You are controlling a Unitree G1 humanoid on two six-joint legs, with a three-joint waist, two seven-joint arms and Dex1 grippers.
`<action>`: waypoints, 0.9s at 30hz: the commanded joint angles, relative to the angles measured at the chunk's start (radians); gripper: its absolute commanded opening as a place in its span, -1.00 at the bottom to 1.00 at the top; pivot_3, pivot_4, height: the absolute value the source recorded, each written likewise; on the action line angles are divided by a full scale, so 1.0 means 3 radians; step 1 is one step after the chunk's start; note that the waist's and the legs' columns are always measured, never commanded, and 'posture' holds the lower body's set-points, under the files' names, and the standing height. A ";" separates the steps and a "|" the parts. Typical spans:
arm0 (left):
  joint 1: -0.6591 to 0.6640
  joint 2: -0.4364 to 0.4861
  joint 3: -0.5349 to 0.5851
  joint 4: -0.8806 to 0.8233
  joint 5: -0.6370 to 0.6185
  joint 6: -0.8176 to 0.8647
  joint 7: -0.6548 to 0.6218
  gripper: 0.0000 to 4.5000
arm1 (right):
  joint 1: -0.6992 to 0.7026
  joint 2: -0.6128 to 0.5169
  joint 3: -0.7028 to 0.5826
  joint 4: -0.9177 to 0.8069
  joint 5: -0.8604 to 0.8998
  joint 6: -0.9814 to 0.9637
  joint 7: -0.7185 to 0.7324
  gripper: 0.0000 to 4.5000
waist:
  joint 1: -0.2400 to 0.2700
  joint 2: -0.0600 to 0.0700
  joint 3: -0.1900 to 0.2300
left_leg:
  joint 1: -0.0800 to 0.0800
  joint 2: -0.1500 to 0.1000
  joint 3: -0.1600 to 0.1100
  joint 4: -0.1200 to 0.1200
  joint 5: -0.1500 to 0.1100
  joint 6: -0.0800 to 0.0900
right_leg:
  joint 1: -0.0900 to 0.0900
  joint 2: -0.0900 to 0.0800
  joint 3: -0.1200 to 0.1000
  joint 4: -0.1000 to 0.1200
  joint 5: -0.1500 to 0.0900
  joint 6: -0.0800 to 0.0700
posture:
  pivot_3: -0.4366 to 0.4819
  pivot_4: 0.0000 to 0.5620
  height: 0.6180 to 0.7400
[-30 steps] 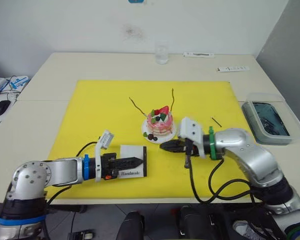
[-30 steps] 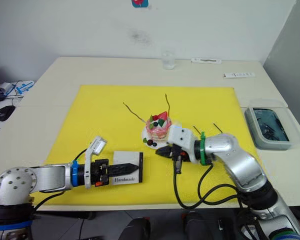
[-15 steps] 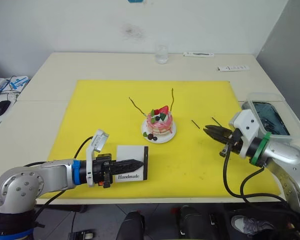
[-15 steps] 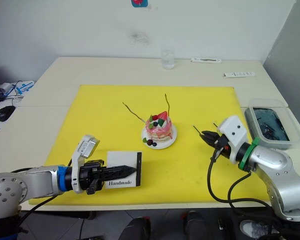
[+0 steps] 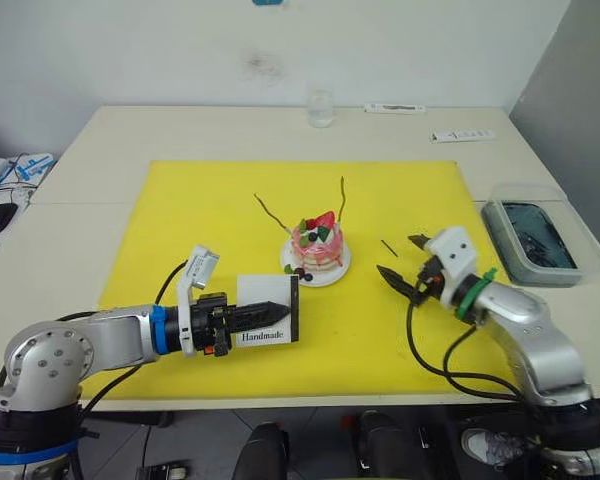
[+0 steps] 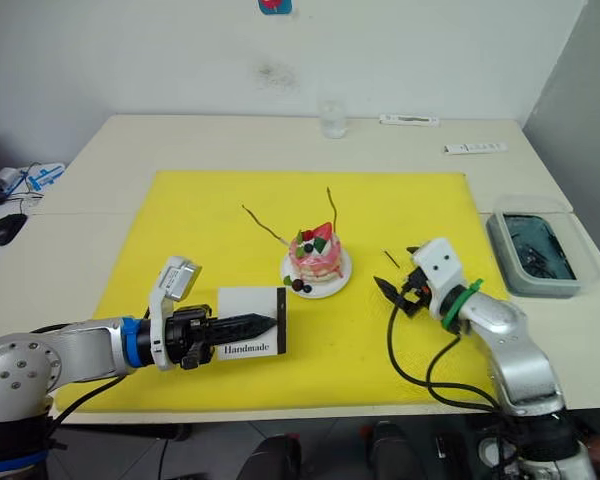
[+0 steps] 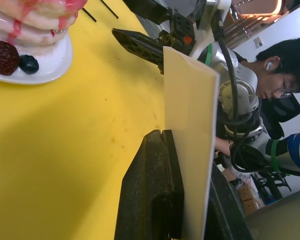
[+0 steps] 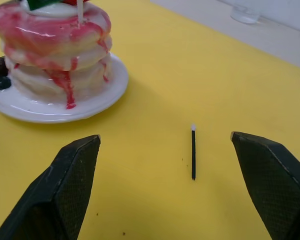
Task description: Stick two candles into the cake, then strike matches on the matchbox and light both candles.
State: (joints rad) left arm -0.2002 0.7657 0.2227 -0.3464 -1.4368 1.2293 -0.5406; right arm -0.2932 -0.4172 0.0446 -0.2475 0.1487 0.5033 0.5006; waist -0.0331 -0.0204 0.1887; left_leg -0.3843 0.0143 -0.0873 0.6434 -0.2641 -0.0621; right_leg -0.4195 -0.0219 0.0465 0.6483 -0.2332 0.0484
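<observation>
The pink cake [image 5: 318, 245] stands on its white plate [image 5: 332, 272] in the middle of the yellow mat. Two thin wavy candles rise from it, one upright [image 5: 342, 198] and one leaning left [image 5: 271, 212]. At the mat's front left, my left gripper [image 5: 265, 312] is shut on the white matchbox [image 5: 268, 322], which it holds on edge above the mat. Right of the cake, my right gripper [image 8: 165, 139] is open low over the mat. One short dark match [image 8: 193, 152] lies flat between its fingers, untouched.
A yellow mat [image 5: 210, 230] covers the table's middle. A glass [image 5: 321, 108] and two flat white items [image 5: 463, 135] lie at the back. A clear container [image 5: 530, 235] sits at the right edge. A person [image 7: 277, 65] shows beyond my right arm in the left wrist view.
My right gripper left the cake's front, swung right, then came back beside the cake and opened wide around a match. My left gripper has raised the matchbox a little.
</observation>
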 commanded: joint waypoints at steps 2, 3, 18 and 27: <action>-0.0047 -0.0017 0.0004 -0.0034 -0.0069 -0.0043 0.0010 -1.00 | -0.0171 0.0081 0.0010 0.0299 -0.0129 -0.0274 -0.0133 0.99 | 0.0001 0.0000 0.0000 | 0.0000 0.0000 0.0000 0.0000 0.0000 0.0000 | 0.0000 0.0000 0.0000 0.0000 0.0001 0.0001 | -0.05 -0.47 1.00; -0.0045 -0.0018 0.0004 -0.0039 -0.0074 -0.0041 0.0014 -1.00 | -0.0204 0.0106 0.0022 0.0371 -0.0144 -0.0321 -0.0142 0.99 | 0.0001 0.0000 0.0000 | 0.0000 0.0000 0.0000 -0.0001 0.0000 0.0000 | 0.0000 0.0000 0.0000 -0.0001 0.0001 0.0000 | -0.05 -0.47 1.00; -0.0032 -0.0042 -0.0031 -0.0071 -0.0075 -0.0030 0.0045 -1.00 | -0.0443 0.0333 0.0031 0.0888 -0.0260 -0.0219 -0.0350 0.27 | -0.0001 0.0000 0.0000 | 0.0000 0.0000 0.0000 0.0000 0.0000 0.0000 | 0.0000 0.0000 0.0000 0.0003 0.0006 -0.0009 | -0.05 -0.47 1.00; -0.0014 -0.0023 -0.0046 -0.0087 -0.0058 -0.0043 0.0047 -1.00 | -0.0418 0.0375 0.0066 0.0770 -0.0285 0.0093 -0.0386 -0.99 | 0.0003 0.0000 0.0000 | 0.0002 0.0000 -0.0001 0.0004 0.0000 0.0000 | 0.0003 0.0000 0.0000 0.0004 0.0007 -0.0005 | -0.05 -0.47 1.00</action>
State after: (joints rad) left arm -0.2034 0.7510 0.2023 -0.3469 -1.4443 1.2295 -0.5196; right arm -0.4138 -0.3069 0.0705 0.0047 0.0649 0.5063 0.3999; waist -0.0323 -0.0203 0.1886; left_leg -0.3836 0.0142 -0.0876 0.6446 -0.2639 -0.0620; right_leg -0.4187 -0.0219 0.0465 0.6496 -0.2313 0.0469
